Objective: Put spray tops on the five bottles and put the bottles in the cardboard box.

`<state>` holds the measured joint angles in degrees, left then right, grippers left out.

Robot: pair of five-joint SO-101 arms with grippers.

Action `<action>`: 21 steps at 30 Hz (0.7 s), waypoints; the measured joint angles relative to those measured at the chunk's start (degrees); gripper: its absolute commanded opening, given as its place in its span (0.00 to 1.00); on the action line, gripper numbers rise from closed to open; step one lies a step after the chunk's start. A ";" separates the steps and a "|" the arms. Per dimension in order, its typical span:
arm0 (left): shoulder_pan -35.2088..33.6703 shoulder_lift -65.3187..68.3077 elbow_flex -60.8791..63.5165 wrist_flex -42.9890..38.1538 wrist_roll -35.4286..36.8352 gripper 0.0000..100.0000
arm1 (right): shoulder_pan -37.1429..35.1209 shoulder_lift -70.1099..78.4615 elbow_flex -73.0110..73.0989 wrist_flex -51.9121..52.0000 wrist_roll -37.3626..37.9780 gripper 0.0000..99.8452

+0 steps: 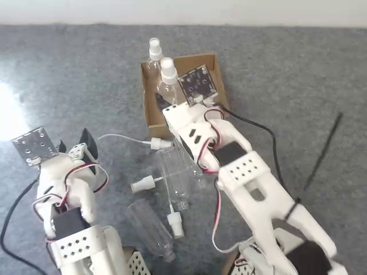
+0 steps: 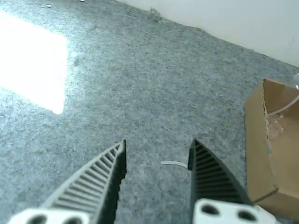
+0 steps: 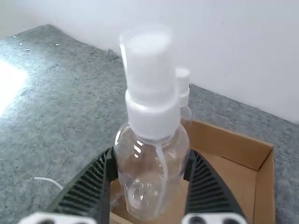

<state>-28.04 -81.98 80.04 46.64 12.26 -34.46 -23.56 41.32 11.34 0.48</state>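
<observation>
- Right gripper [image 3: 150, 161]: jaws closed on the clear body of a capped bottle [image 3: 150, 154], one finger on each side. The bottle stands upright, with its white spray top uppermost.
- Held bottle, position: it is over the cardboard box [image 1: 150, 100], near the wall that faces the left arm. Whether its base touches the box floor cannot be told.
- Second capped bottle [image 1: 155, 54]: upright at the far corner of the box, just behind the held one.
- Left gripper [image 2: 159, 144]: jaws spread apart and holding nothing, low over the grey carpeted surface [image 2: 140, 84]. It is well apart from the box, whose side wall shows in the left wrist view.
- Uncapped bottles: one clear bottle [image 1: 175, 172] lies on its side beside the right arm, and another [image 1: 150, 226] lies nearer the arm bases, between the two arms.
- Loose spray tops: one [image 1: 157, 143] lies just in front of the box, with its thin white tube trailing towards the left gripper. A second [image 1: 146, 183] lies beside the nearer lying bottle. A third [image 1: 176, 223] lies between the two lying bottles.
</observation>
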 measured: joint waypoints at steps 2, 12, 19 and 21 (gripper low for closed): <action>0.00 0.00 0.00 0.00 0.00 0.21 | 0.00 2.90 -1.23 -1.85 0.00 0.05; 0.00 0.00 0.00 0.00 0.00 0.21 | 0.00 18.02 -6.77 -11.78 0.00 0.05; 0.00 0.00 0.00 0.00 0.00 0.21 | -0.09 27.43 -9.58 -16.79 0.00 0.05; 0.00 0.00 0.00 0.00 0.00 0.21 | -0.09 29.27 -10.29 -17.58 0.00 0.05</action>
<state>-28.04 -81.98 80.04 46.64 12.26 -34.55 5.71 31.03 -6.24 0.48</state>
